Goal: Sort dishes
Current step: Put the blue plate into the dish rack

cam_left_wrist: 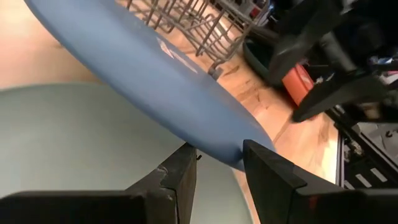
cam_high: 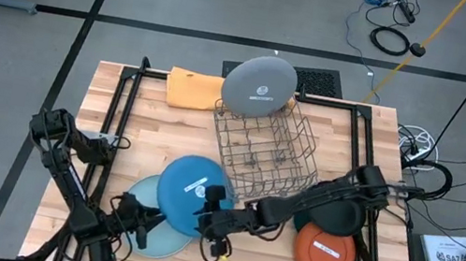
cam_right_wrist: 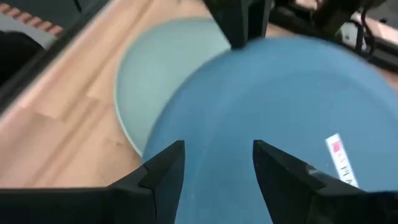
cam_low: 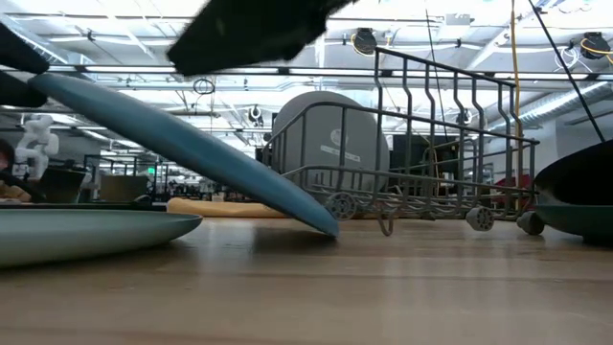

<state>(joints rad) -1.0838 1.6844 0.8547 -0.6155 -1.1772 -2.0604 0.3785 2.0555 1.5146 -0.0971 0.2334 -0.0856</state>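
Note:
A large blue plate (cam_high: 185, 189) with a white sticker stands tilted near the table's front. It partly overlaps a pale green-grey plate (cam_high: 141, 229) that lies flat on the wood. My left gripper (cam_left_wrist: 217, 158) is shut on the blue plate's raised near-left rim. My right gripper (cam_right_wrist: 217, 155) hovers open just above the plate's near-right part (cam_high: 216, 222) and touches nothing. A grey plate (cam_high: 259, 86) leans upright at the far end of the wire rack (cam_high: 263, 150). An orange plate (cam_high: 324, 252) and a dark plate (cam_high: 332, 221) lie at the near right. My left gripper pinches the blue plate's raised rim (cam_left_wrist: 217, 148) between its two fingers, one on each face. The fingers come from the table's near-left side, slanting slightly down. The plate is tilted, with its opposite rim (cam_low: 326, 228) resting on the table and its held side above the pale plate (cam_low: 77, 230).
The wire rack (cam_low: 431, 144) stands at the table's middle, just beyond the blue plate. An orange cloth (cam_high: 192, 89) lies at the far left of the rack. My right arm reaches across above the dark plate (cam_low: 575, 182). Bare wood shows at the far left and near middle.

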